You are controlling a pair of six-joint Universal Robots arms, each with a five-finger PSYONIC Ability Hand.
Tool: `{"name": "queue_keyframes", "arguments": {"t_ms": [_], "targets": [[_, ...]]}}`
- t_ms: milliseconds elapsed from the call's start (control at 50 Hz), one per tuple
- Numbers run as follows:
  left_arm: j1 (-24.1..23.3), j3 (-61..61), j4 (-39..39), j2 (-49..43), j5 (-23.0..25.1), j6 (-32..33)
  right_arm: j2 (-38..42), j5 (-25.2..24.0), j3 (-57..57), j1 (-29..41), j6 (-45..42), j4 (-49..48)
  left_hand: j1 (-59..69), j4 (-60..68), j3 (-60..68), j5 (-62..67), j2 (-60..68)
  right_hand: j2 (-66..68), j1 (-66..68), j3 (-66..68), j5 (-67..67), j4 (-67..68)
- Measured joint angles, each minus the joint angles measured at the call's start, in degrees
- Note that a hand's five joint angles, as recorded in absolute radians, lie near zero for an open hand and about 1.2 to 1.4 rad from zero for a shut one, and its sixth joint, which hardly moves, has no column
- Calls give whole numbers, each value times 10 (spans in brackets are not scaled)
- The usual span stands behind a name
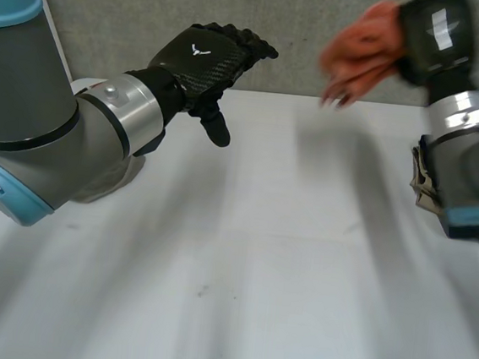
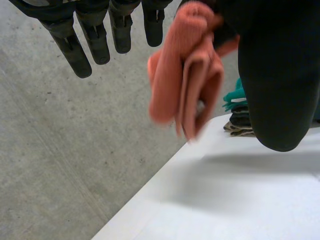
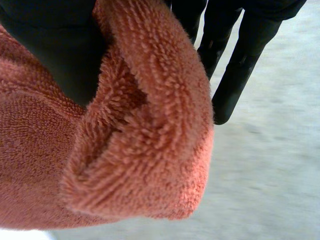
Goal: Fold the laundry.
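An orange terry towel (image 1: 364, 49) hangs bunched in the air above the table's far edge. My right hand (image 1: 436, 33) is shut on it at the far right. In the right wrist view the thumb (image 3: 55, 50) presses into the towel (image 3: 135, 160), with the fingers (image 3: 240, 65) behind the fold. My left hand (image 1: 209, 58) hovers over the far left of the white table (image 1: 241, 256), open and holding nothing. In the left wrist view its straight fingers (image 2: 85, 42) point past the towel (image 2: 187, 85) and the right hand (image 2: 272, 75).
A small stack of folded cloths (image 2: 239, 112), teal on top of darker ones, sits at the table's right edge, partly hidden behind my right arm (image 1: 421, 184). A grey wall (image 1: 302, 58) rises behind the table.
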Motion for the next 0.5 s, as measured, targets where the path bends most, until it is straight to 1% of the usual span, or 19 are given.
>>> {"name": "queue_keyframes", "arguments": {"t_ms": [120, 160, 220, 240, 260, 320, 400, 420, 440, 460, 480, 500], "targets": [[-2, -6, 3, 1, 0, 0, 25, -6, -52, -123, 29, -35, 0, 0, 0, 0, 0, 0, 0, 3, 0, 1], [-4, -9, 3, 1, 0, 0, 37, -10, -61, -148, 31, -38, 0, 0, 0, 0, 0, 0, 0, 3, 0, 1], [-5, -13, 3, 0, 0, 0, 69, -30, -75, -200, 33, -43, 0, 0, 0, 0, 0, 0, 0, 7, 0, 2], [-6, -14, 3, -1, 0, 0, 84, -44, -78, -219, 33, -43, 0, 0, 0, 0, 0, 0, 0, 7, 0, 2], [-6, -14, 3, -1, 0, 0, 88, -48, -79, -223, 33, -43, 0, 0, 0, 0, 0, 0, 0, 7, 0, 2], [-7, -17, 3, -4, 0, 0, 135, -107, -82, -269, 33, -40, 0, 0, 0, 0, 0, 0, 0, 7, 0, 2], [-8, -18, 3, -7, 0, 1, 165, -153, -75, -295, 32, -37, 0, 0, 0, 0, 0, 0, 0, 7, 0, 2], [-9, -19, 3, -8, 0, 1, 182, -183, -65, -312, 30, -34, 0, 0, 0, 0, 0, 0, 0, 7, 1, 2], [-10, -19, 3, -8, 0, 1, 186, -192, -60, -318, 29, -34, 0, 0, 0, 0, 0, 0, 0, 7, 0, 2], [-10, -19, 3, -9, 0, 1, 189, -199, -55, -323, 28, -33, 0, 0, 0, 0, 0, -26, -15, -20, -13, -26], [-11, -19, 3, -9, 0, 1, 190, -205, -49, -330, 28, -31, 0, 0, 0, 0, 0, -111, -78, -104, -90, -110], [-11, -19, 3, -10, 0, 1, 189, -209, -42, -336, 27, -29, 0, 0, 0, 0, 0, -158, -123, -149, -135, -155]]}}
